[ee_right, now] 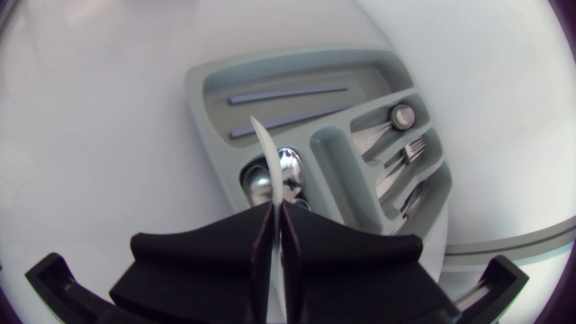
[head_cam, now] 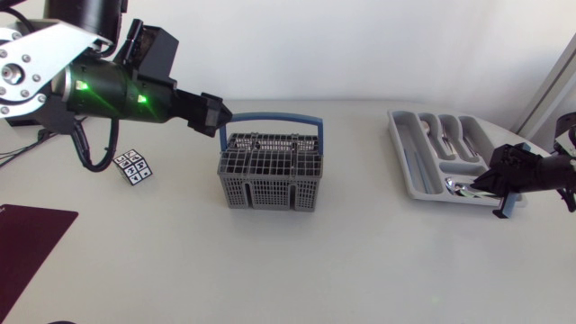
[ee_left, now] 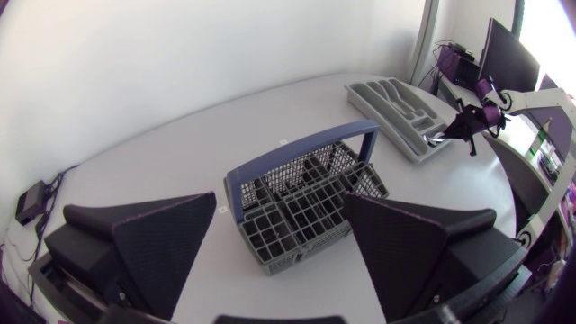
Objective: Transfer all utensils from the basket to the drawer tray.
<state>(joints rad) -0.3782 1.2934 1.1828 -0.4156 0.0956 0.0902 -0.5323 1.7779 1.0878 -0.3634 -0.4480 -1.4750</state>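
Worktop: you are looking down on a pale grey worktop (head_cam: 342,261) with a plain surface.
Middle: your grey slotted basket (head_cam: 270,175) with a blue handle stands upright on it.
Right, towards the back: your grey tray (head_cam: 407,162) lies flat near the edge, well apart from the basket.
Left of the basket: you have a small black-and-white patterned marker (head_cam: 135,166).
Near left corner: a dark red mat (head_cam: 27,238) lies flat.

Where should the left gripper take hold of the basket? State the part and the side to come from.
Grip the blue handle at the middle of its top bar, coming down from above. It stands upright over the basket, a thin bar clear of the mesh walls, narrow enough for the fingers to close across. The open left gripper hovers near it.
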